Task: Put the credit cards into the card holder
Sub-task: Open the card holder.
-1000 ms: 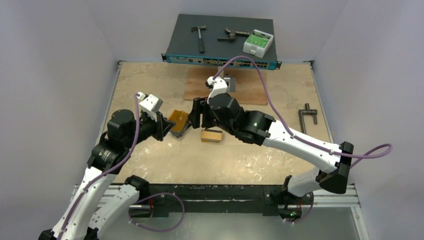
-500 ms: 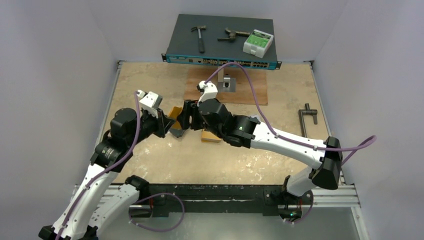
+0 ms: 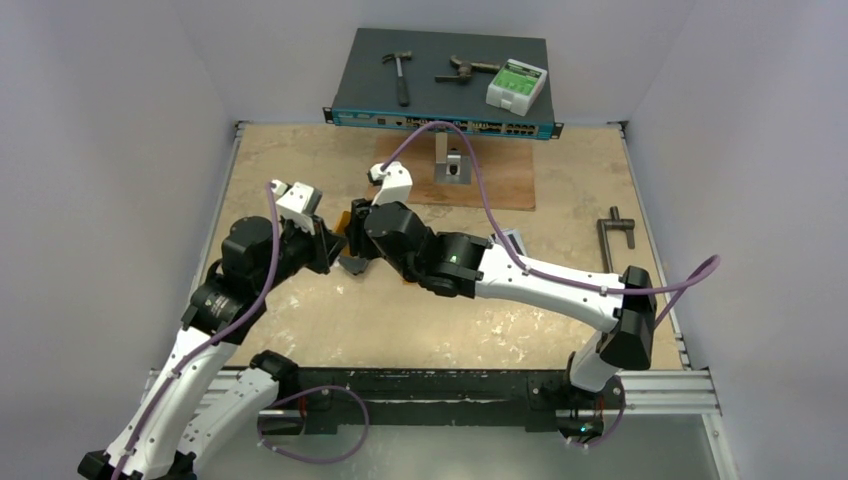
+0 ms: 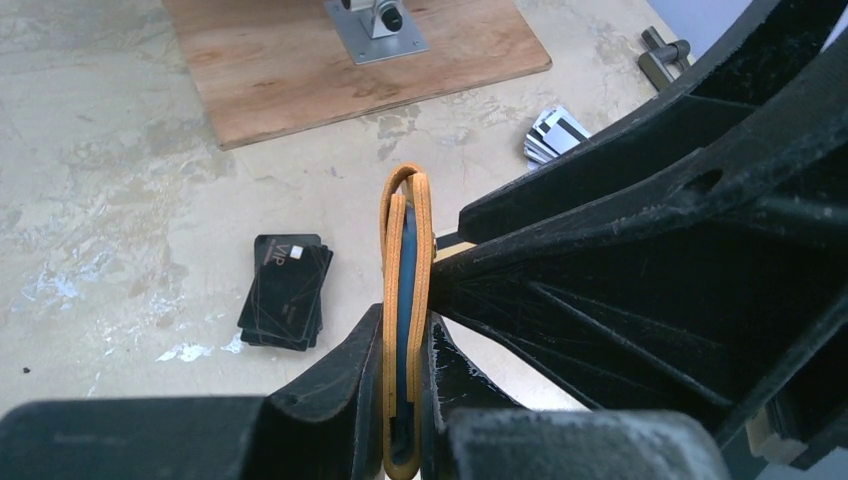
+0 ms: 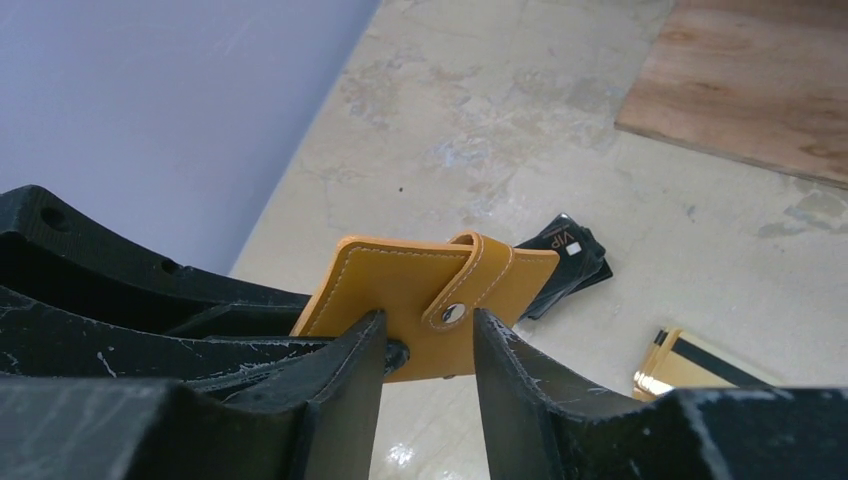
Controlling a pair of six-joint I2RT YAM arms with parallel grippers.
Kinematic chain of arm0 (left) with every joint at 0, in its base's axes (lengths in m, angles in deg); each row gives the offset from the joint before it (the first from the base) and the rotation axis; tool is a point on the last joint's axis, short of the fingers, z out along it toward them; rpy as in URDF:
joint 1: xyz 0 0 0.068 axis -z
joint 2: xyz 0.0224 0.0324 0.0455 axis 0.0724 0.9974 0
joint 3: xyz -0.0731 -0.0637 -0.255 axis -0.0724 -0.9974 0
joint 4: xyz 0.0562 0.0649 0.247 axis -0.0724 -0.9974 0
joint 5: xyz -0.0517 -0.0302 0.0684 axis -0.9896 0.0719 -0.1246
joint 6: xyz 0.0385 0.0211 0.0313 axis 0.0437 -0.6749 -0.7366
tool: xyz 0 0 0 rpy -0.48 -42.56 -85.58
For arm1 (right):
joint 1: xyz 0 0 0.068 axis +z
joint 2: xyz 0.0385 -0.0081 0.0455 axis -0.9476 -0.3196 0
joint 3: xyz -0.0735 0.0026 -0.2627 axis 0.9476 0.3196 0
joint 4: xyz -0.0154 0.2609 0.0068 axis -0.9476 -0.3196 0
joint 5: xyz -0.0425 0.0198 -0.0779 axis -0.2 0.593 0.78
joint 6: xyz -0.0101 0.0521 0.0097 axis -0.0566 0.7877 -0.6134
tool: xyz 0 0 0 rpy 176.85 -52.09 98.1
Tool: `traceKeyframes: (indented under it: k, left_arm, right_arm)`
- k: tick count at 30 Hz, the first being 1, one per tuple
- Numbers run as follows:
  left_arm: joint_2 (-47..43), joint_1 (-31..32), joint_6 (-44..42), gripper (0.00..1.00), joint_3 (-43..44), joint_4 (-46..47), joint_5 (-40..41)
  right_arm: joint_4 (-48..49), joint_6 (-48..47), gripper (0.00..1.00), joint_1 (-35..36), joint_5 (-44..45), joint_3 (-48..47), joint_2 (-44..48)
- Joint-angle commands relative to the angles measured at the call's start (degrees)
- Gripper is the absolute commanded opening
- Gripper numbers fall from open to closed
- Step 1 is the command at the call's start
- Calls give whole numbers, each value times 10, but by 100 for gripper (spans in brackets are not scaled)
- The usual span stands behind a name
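The card holder (image 4: 405, 300) is an orange wallet, folded, with its snap tab fastened, held off the table edge-on in my left gripper (image 4: 404, 318), which is shut on its lower part. My right gripper (image 5: 430, 320) faces the wallet's flat side (image 5: 400, 290); its jaws stand apart on either side of the snap tab and do not touch it. In the top view both grippers meet at the wallet (image 3: 351, 218). A silver-grey stack of credit cards (image 4: 555, 133) lies on the table to the right. A yellow-orange stack (image 5: 690, 365) lies below my right arm.
A stack of black cards (image 4: 287, 290) lies on the table just under the wallet. Behind it is a wooden board (image 3: 500, 185) with a metal bracket (image 3: 452, 165). A network switch (image 3: 440, 90) with tools stands at the back, and a metal clamp (image 3: 617, 232) lies at the right.
My right arm has swung left up to the wallet, and its jaws have narrowed around the snap tab. The left gripper has kept its hold, nearly still.
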Motion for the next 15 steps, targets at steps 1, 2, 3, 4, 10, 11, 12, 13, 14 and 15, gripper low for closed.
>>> traceKeyframes:
  k: [1, 2, 3, 4, 10, 11, 12, 13, 14, 15]
  left_arm:
    - [-12, 9, 31, 0, 9, 44, -76]
    - [-12, 9, 33, 0, 10, 44, -78]
    - [-13, 9, 33, 0, 11, 45, -82]
    - [-13, 9, 35, 0, 12, 45, -85]
    - [-19, 9, 39, 0, 14, 37, -89]
    - [-21, 9, 39, 0, 13, 35, -85]
    - [-23, 8, 37, 0, 13, 32, -80]
    - [-24, 9, 35, 0, 13, 31, -78]
    - [-26, 8, 35, 0, 13, 30, -73]
    - [-27, 8, 35, 0, 14, 29, -70]
  right_arm:
    - [4, -26, 36, 9, 67, -35, -25]
    - [4, -32, 35, 11, 71, -39, -30]
    - [3, -34, 33, 14, 76, -43, -35]
    - [4, -39, 28, 16, 79, -45, -38]
    - [13, -50, 0, 24, 102, -35, -35]
    - [15, -53, 0, 25, 107, -30, -32]
    - [17, -56, 0, 25, 112, -24, -29]
    - [18, -58, 0, 25, 115, -21, -25]
    - [19, -61, 0, 26, 119, -17, -22]
    - [19, -63, 0, 26, 123, -13, -20]
